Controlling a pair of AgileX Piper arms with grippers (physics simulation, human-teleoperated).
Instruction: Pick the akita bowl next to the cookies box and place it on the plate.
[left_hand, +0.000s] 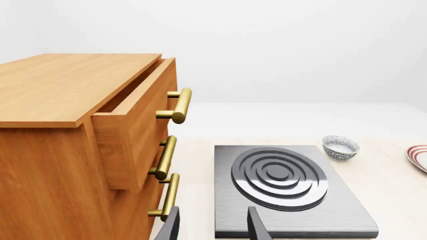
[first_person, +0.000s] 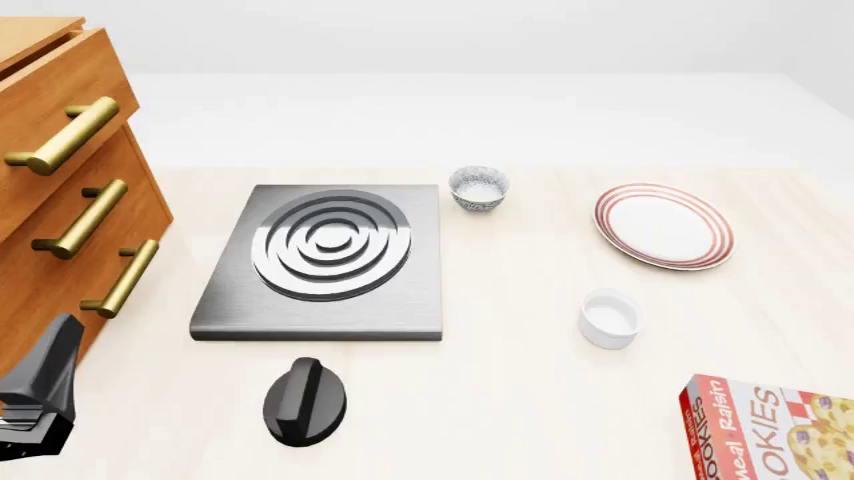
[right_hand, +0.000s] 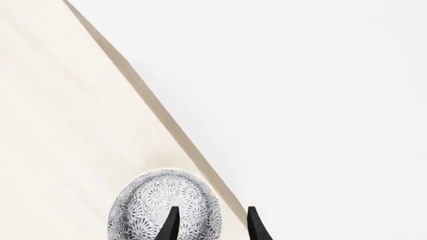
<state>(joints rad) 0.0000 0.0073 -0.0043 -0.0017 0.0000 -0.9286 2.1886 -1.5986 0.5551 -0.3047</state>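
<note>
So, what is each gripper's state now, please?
Left gripper: open, holding nothing.
Right gripper: open, one finger over the akita bowl, not holding it.

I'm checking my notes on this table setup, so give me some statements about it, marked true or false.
1. The plate holds a bowl. False: it is bare.
2. A patterned bowl stands beside the grey slab. True.
3. The top drawer is shut. False: it is pulled partly out.
4. The white cup stands apart from the plate. True.
5. The right gripper has its jaws shut. False: they are open, close to a second patterned bowl.
</note>
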